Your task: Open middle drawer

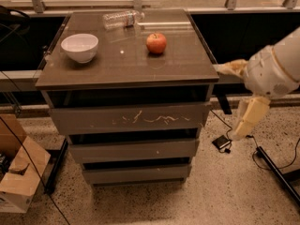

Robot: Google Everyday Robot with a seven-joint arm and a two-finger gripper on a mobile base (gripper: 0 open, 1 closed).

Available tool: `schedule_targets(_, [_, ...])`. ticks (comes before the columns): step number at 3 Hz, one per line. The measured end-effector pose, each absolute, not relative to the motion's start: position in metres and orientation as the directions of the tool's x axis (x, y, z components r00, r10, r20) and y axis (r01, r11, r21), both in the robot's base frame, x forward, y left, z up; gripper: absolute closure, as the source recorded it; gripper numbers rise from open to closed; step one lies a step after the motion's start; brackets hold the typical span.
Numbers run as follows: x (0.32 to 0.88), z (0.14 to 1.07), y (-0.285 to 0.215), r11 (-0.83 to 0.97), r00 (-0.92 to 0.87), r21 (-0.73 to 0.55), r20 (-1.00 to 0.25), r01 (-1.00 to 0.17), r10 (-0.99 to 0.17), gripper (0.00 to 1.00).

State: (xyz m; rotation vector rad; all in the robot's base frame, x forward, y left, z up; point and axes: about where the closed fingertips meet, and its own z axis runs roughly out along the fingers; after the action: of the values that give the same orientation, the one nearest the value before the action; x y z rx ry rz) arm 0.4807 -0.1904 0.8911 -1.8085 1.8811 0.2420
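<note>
Centre of frame: grey-brown cabinet of three drawers under a flat surface (126,67). Second from the top, the middle drawer (133,150): wide, low, handleless, plain front with a tiny pale speck, a dark gap above it. Closed, by the look of it, and touched by nothing. Above it, the taller top drawer (93,120) with white scratch marks; below, the lowest drawer (136,174), also plain.

Right side of frame: white arm (276,69) entering from the upper right edge, bulky rounded joint level with the surface's edge, a tan part jutting left from it toward the cabinet's corner. From the joint, a cream gripper finger angled down and to the left, the tan part being the other finger. Hangs right of the cabinet, about level with the gap above the top drawer's front, apart from the drawers. Open or closed: open.

On the surface: white bowl (79,47) at upper left, red apple (156,43) near centre, clear plastic bottle (121,18) lying on its side at the back. On the speckled floor: cardboard box (21,175) at lower left, small black device (221,143) just below the gripper.
</note>
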Motion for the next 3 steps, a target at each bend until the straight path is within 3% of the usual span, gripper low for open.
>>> schedule_targets(1, [0.491,0.84,-0.195,0.087,0.024,-0.17,-0.564,-0.982,-0.825,0.0])
schedule_targets(3, [0.492,0.83,-0.188,0.104,-0.012,-0.138,-0.546,-0.985,-0.838,0.0])
